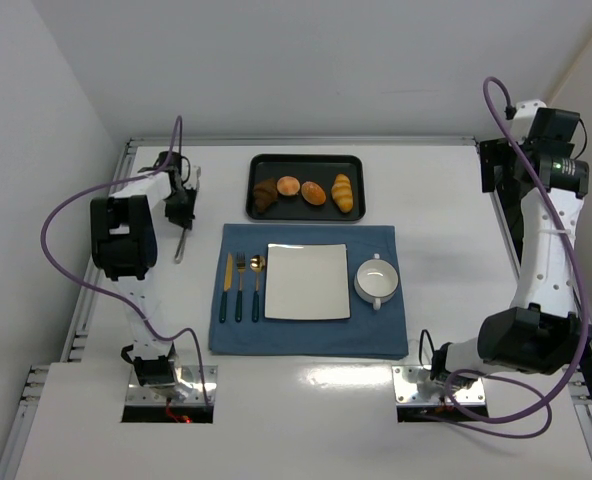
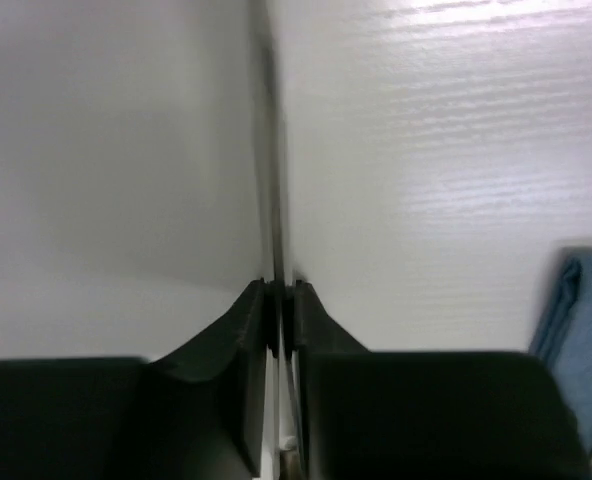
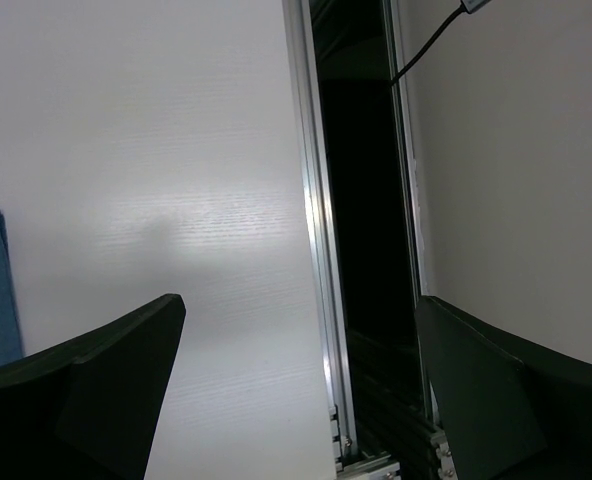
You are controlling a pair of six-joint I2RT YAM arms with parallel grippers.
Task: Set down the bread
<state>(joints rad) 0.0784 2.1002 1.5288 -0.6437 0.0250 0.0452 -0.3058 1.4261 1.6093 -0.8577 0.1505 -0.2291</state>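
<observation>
From above, the bread lies on the far black tray, between a paler round bun and a yellow ridged roll. The left gripper sits well left of it.

At the left wrist, its fingers pinch a thin metal utensil edge-on, which could twist or slip.

At the right wrist, the right gripper gapes empty over the table's right edge. With 3 neighbours close, the wrong piece may get taken.

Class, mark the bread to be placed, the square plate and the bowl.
bread (image 1: pixel 314 193): top view, middle of its glossy top.
plate (image 1: pixel 307 282): top view, its bare centre.
bowl (image 1: pixel 376 281): top view, its bare inside.
</observation>
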